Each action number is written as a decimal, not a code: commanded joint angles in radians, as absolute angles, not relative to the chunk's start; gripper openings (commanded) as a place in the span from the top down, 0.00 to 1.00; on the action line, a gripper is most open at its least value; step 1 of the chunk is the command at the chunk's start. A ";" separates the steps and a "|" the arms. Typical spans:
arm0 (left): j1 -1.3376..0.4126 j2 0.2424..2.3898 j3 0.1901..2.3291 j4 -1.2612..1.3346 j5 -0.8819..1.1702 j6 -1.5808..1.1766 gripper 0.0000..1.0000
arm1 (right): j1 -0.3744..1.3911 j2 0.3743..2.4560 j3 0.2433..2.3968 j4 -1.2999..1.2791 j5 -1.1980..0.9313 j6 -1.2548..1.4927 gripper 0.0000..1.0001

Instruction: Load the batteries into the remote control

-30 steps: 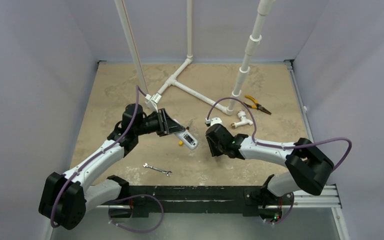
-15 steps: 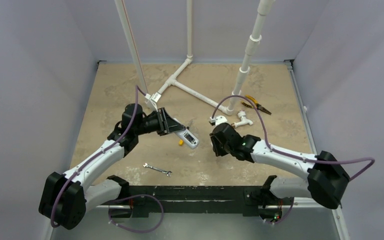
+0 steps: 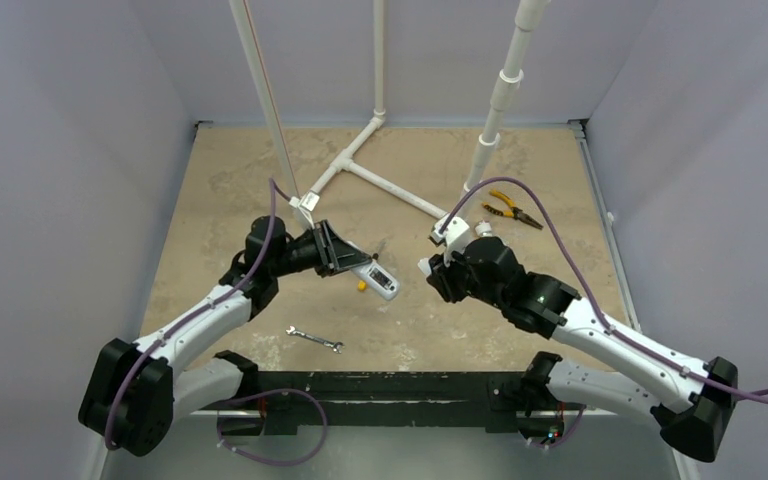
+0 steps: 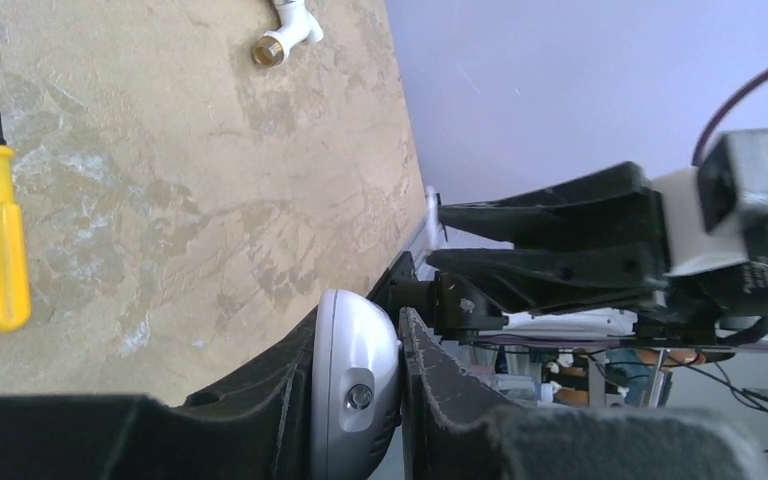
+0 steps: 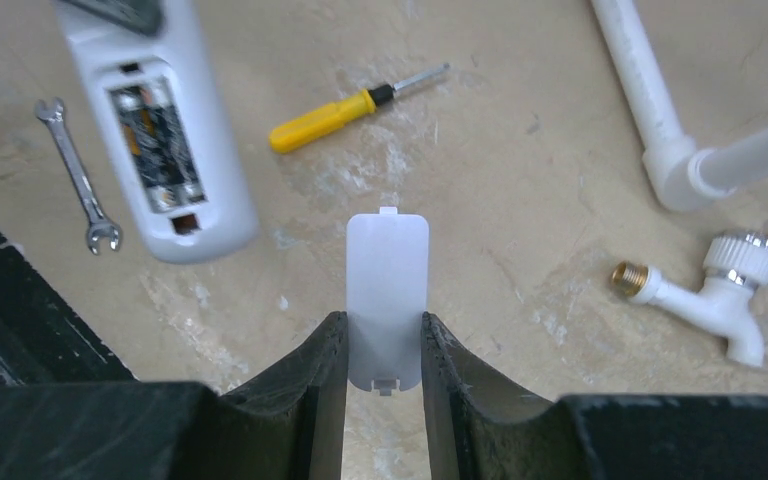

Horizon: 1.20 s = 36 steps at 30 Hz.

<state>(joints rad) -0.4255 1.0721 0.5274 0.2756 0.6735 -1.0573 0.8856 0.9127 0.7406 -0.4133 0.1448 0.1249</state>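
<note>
So the left gripper [image 3: 335, 250] is clamped on one end of the remote control [image 3: 377, 280], free end slanting toward the right gripper [image 5: 384, 322], which pinches the white battery cover [image 5: 387, 265] roughly parallel to the remote, just right of its open battery bay [image 5: 155, 140]

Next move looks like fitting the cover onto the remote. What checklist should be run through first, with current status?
1. Left gripper clamped on the remote control: ok.
2. Batteries seated in the open compartment: ok, two cells show.
3. Right gripper pinching the battery cover: ok, held at its near end.
4. Cover lined up over the compartment: not ok, it sits apart, off to the remote's side.
5. Cover tabs matched to the remote's slots: cannot tell.
</note>
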 commanded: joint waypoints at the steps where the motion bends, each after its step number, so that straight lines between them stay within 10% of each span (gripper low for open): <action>1: -0.427 1.110 0.489 0.469 0.682 -1.163 1.00 | 0.892 0.892 0.874 -0.461 0.049 0.010 0.93; 30: -0.510 1.111 0.505 0.396 0.552 -1.198 1.00 | 1.023 1.197 1.100 -0.492 -0.002 -0.026 0.91; 36: -0.509 1.085 0.499 0.341 0.527 -1.170 1.00 | 1.015 1.130 1.051 -0.448 0.279 0.094 0.88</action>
<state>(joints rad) -0.5056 1.1130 0.4854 0.3443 0.5453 -1.1877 1.0176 1.1984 1.0542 -0.5098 0.0635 0.0032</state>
